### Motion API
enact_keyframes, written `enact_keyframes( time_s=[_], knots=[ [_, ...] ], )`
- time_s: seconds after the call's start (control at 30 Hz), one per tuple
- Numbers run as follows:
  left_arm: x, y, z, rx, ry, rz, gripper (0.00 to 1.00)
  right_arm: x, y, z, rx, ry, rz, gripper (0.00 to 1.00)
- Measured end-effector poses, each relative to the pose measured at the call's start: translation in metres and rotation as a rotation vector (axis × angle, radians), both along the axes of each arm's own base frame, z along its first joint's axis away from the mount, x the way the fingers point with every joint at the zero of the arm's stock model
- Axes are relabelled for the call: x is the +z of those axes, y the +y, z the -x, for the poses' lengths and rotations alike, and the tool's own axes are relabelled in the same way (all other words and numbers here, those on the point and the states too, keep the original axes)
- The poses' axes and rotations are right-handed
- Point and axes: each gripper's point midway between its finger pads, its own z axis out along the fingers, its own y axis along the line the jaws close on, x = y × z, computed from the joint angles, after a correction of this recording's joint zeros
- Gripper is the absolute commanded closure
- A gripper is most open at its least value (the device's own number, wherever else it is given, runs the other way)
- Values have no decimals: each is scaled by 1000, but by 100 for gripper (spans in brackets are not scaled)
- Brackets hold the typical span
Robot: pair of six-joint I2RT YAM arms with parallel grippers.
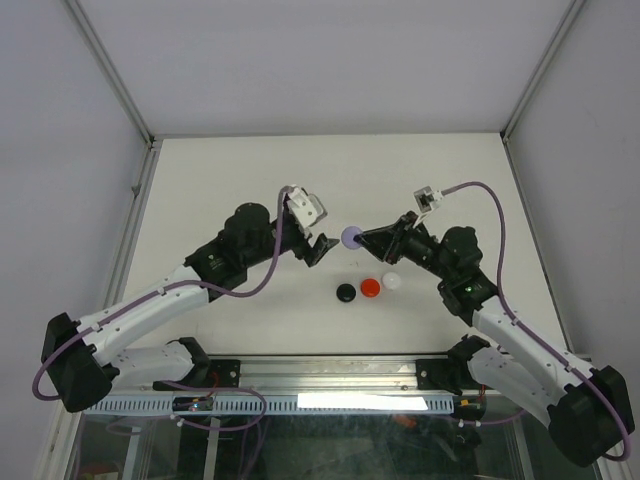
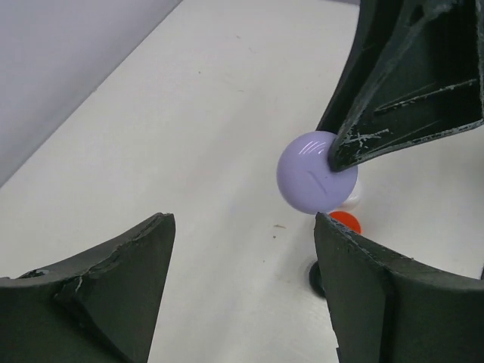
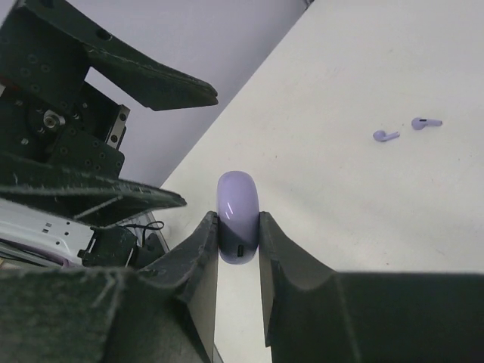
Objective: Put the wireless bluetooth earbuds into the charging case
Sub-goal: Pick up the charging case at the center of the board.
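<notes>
Nearest, lower mid of top view: three spare pucks in a row on the desk (image 1: 220, 180), namely black case (image 1: 346, 292), red case (image 1: 370, 287) and white case (image 1: 391, 281), untouched and apart from both arms. Just beyond, centre of frame: left gripper (image 1: 318, 250) spread wide, holding nothing, aimed at the lavender charging case (image 3: 238, 204) w/ a clear gap between. Right gripper (image 1: 364, 237) pinched narrow on that case, gripping it edge-on across its flat faces, apparently lifted off the desk. Lid seam hard to make out; prob. closed. Farther off, upper right of right-wrist view: two lavender earbuds (image 3: 386, 136) lying loose on the desk, just beside each other, well apart from the case. Judged step: early, w/ case secured in the right gripper, lid opening pending, no bud seated yet. Next move, prob.: bring left fingertips to the lid edge and pry it open w/o twisting the case out of the pinch. After that: set the case down open side up, then fetch buds one at a time. Fine, centred pinch needed for such tiny, smooth pieces.
</notes>
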Motion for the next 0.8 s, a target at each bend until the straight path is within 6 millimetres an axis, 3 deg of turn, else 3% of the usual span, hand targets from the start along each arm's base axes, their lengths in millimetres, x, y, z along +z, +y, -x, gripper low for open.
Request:
enact_keyframes(
  time_s=[0.17,0.43,0.8],
  knots=[
    [18,8,2,2,98,218,26,9,-6,-1,-41,-51,-69,100],
    [50,-8,16,-78,300,515,28,24,-8,1,-57,-109,-177,100],
    [59,-28,31,-193,552,727,34,56,-11,8,-42,-186,-312,100]
  ],
)
